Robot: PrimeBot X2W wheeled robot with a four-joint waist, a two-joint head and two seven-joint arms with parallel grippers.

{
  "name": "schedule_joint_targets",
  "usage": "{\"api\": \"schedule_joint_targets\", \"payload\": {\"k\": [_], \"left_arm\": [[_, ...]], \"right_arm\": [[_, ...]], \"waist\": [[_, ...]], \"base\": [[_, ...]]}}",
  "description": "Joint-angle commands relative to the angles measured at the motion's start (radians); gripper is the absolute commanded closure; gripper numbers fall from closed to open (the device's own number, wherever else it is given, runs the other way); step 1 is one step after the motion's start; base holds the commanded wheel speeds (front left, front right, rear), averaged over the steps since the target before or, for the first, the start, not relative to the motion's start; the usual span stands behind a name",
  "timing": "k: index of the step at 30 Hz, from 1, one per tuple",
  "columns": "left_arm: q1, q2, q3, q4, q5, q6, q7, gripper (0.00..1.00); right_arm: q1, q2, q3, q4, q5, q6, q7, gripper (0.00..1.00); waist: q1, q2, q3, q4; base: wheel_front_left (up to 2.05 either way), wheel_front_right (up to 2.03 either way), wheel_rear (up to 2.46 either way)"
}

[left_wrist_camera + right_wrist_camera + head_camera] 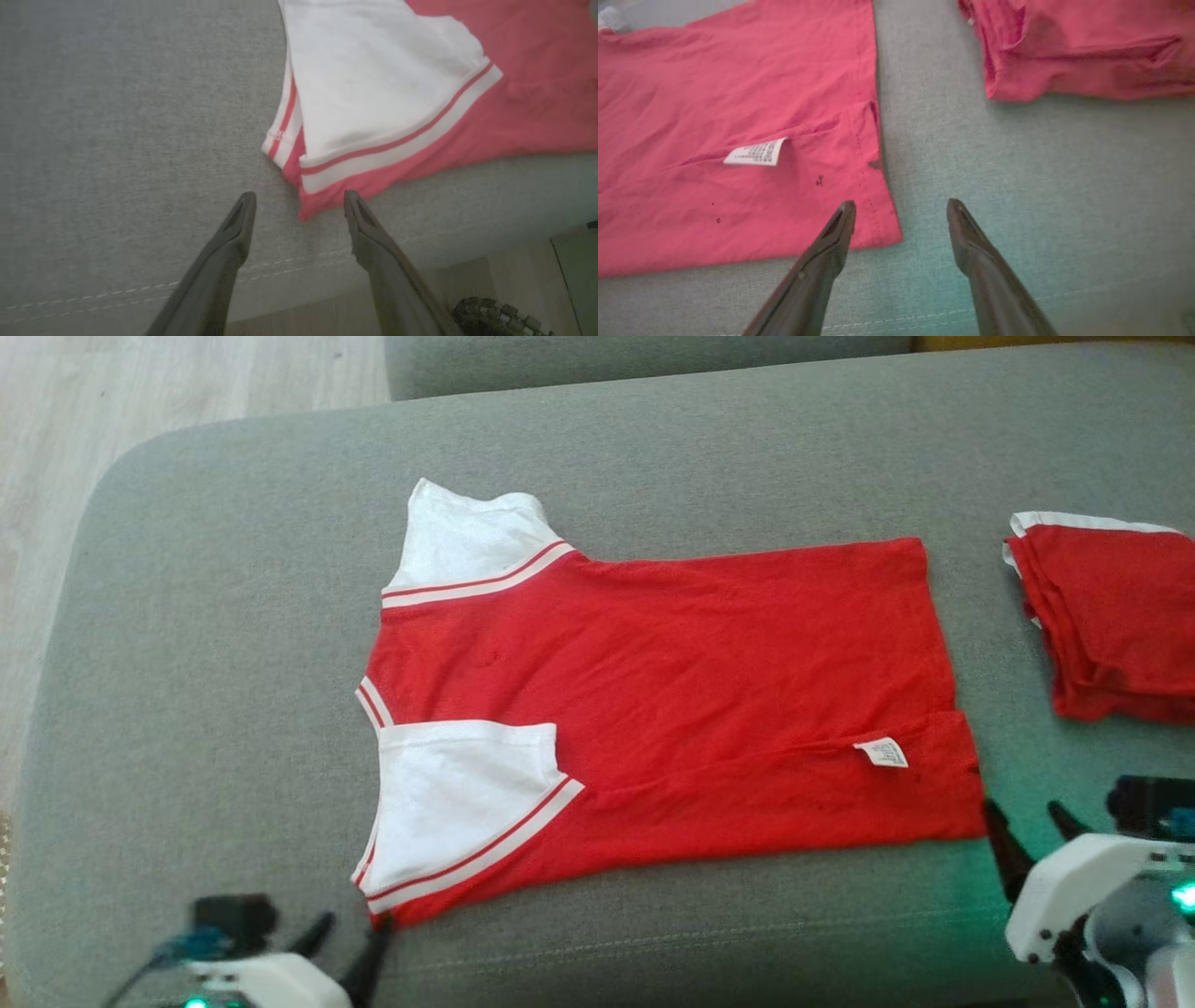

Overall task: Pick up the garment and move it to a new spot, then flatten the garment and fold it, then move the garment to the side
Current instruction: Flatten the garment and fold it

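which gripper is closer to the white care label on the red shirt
Right. The right gripper is by the hem corner near the white care label; the left gripper is at the sleeve end.

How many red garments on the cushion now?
2. One shirt lies spread flat at the cushion centre; a folded bundle sits at the head view's right edge, cut off, so more may be hidden.

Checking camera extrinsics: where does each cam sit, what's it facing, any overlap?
Head view: on the head, facing forward and down at the red shirt on the grey cushion; left gripper lower left, right gripper lower right.
Left wrist view: on that wrist, along its open fingers, at the shirt's white sleeve.
Right wrist view: on that wrist, along its open fingers, at the shirt's care label.
Shared: head and right wrist both show the label and the folded red garment.
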Motion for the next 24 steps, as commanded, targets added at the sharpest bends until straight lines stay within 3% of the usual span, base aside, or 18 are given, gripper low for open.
{"api": "schedule_joint_targets", "payload": {"k": [1,6,7,10,12,14,17,24], "left_arm": [[-0.02,0.034,0.07,-0.033,-0.024,0.012,-0.017,0.0],[-0.051,0.11,0.207,-0.089,-0.063,0.035,-0.073,0.0],[-0.111,0.152,0.244,-0.109,-0.053,0.038,-0.069,0.0],[-0.254,0.186,0.262,-0.137,-0.031,0.031,-0.026,0.0],[-0.371,0.195,0.246,-0.132,-0.018,0.003,0.029,0.0],[-0.495,0.178,0.224,-0.104,-0.034,-0.056,0.084,0.0],[-0.674,0.156,0.19,0.011,-0.038,-0.122,0.167,0.0],[-1.018,0.095,0.104,0.318,0.022,-0.21,0.313,0.0]], "right_arm": [[-0.002,-0.006,0.005,-0.066,-0.01,-0.001,-0.023,0.0],[0.008,0.016,0.018,-0.189,-0.02,-0.001,-0.083,0.0],[0.004,0.022,0.054,-0.228,-0.006,-0.001,-0.107,0.0],[-0.003,0.025,0.105,-0.243,0.016,-0.001,-0.126,0.0],[-0.014,0.023,0.131,-0.241,0.019,-0.001,-0.134,0.0],[-0.035,0.024,0.157,-0.239,0.027,-0.001,-0.142,0.0],[-0.073,0.019,0.198,-0.228,0.031,-0.001,-0.152,0.0],[-0.165,0.022,0.264,-0.197,0.039,-0.001,-0.186,0.0]], "waist": [[0.0,0.0,0.001,-0.005],[0.0,0.0,0.022,-0.026],[0.0,0.0,0.041,-0.033],[0.0,0.0,0.081,-0.042],[0.0,0.0,0.114,-0.051],[0.0,0.0,0.152,-0.064],[0.0,0.0,0.209,-0.083],[0.0,0.0,0.326,-0.134]], "base": [[0.0,0.0,0.0],[0.0,0.0,0.0],[0.0,0.0,0.0],[0.0,0.0,0.0],[0.0,0.0,0.0],[0.0,0.0,0.0],[0.0,0.0,0.0],[0.0,0.0,0.0]]}}
